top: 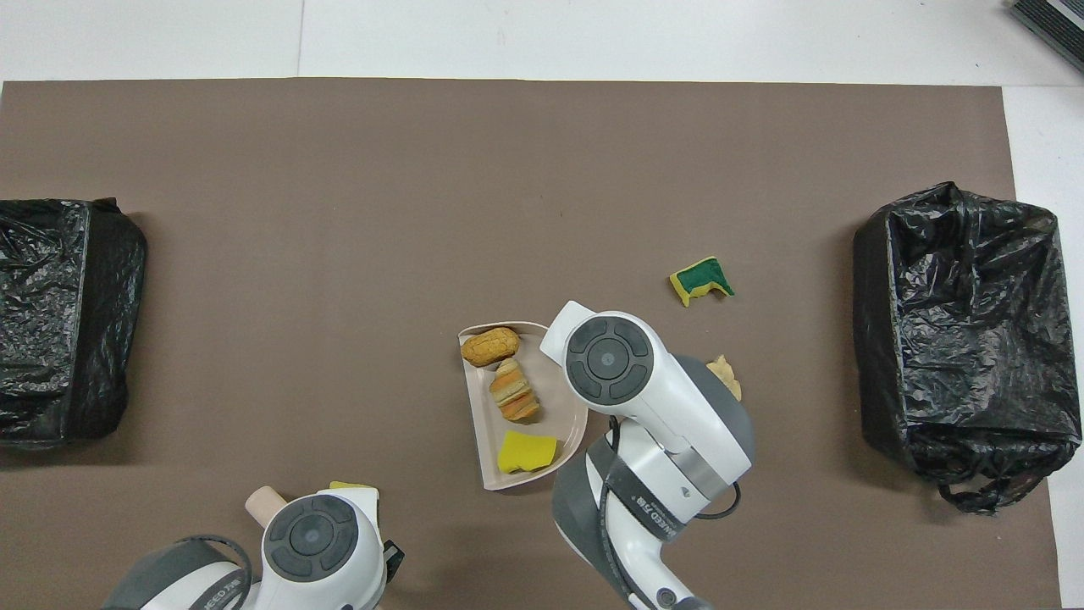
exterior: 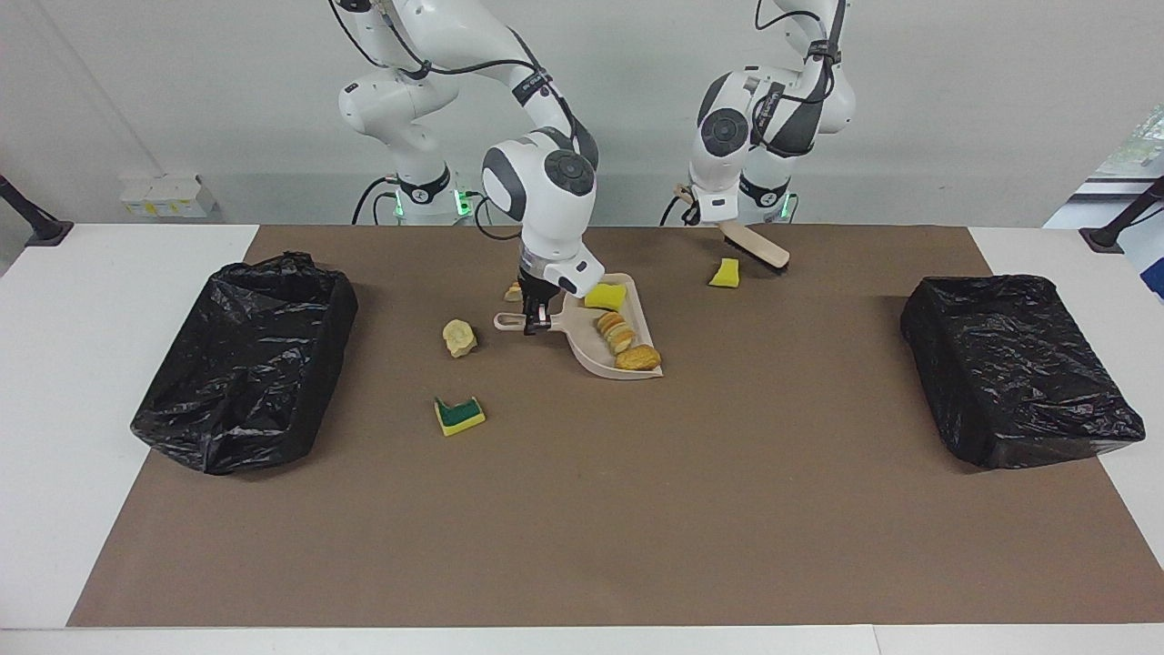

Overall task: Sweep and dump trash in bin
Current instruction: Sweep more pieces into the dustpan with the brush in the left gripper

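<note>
Trash sits partly in the beige dustpan [exterior: 627,341]: a yellow sponge piece [exterior: 605,296] and two crusty chunks [exterior: 626,346]. Others (green-backed sponge [exterior: 459,415], beige lump [exterior: 459,337]) lie on the brown mat [exterior: 727,509] covering the white counter [exterior: 109,273]. Right gripper [exterior: 536,320] fingers clamp the dustpan handle; left gripper [exterior: 714,216] holds a brush [exterior: 755,244]. Black-lined bins [exterior: 245,359] flank both ends.

A white bench [exterior: 118,273] is sitting against a plain pale wall [exterior: 182,91].

A brown mat [exterior: 637,509] is covering most of the bench, leaving white margins showing at both ends and along the edge farthest from the wall. Soft, even light is falling across the surface, casting only faint shadows. A white box is lying at the foot of the wall, and dark clamp posts [exterior: 32,218] are standing at the bench's corners. A strip of window [exterior: 1141,136] is showing greenery outside.
</note>
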Motion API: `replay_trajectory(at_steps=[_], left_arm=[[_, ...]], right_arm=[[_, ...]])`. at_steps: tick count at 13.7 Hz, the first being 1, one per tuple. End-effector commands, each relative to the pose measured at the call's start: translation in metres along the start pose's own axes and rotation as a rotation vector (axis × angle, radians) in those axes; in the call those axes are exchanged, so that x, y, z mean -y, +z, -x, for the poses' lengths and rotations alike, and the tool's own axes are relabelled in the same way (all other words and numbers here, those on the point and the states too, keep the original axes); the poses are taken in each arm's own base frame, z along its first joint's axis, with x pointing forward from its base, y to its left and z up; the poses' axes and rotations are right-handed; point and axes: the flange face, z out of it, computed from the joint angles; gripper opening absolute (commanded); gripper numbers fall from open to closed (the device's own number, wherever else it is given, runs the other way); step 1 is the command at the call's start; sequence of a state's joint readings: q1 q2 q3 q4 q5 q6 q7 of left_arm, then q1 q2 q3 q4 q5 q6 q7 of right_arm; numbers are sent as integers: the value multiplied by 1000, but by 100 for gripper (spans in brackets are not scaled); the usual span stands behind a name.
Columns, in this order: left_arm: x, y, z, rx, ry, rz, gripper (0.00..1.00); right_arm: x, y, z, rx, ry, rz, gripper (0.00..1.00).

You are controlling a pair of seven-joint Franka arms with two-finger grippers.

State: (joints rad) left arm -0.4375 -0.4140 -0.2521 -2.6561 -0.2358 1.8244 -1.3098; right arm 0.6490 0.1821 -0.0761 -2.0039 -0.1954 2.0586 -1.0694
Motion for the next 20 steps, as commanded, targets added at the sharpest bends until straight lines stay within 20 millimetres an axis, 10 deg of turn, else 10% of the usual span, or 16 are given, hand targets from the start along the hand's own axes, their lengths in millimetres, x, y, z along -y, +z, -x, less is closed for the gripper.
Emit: replay_trajectory(at_steps=[1, 11, 17, 20], left_arm=[[-15, 0, -15, -18, -35, 71, 0], [-107, -68, -47, -62, 258, 313, 0], [-102, -65, -44, -114, 805, 251, 0], [-89, -63, -78, -97, 1007, 224, 0]], right_arm=[[10, 2, 5, 23, -33, -15, 0], [15, 3, 8, 44, 31, -50, 0], [14, 4, 9, 46, 89, -51, 0], [15, 3, 9, 46, 123, -52, 0]])
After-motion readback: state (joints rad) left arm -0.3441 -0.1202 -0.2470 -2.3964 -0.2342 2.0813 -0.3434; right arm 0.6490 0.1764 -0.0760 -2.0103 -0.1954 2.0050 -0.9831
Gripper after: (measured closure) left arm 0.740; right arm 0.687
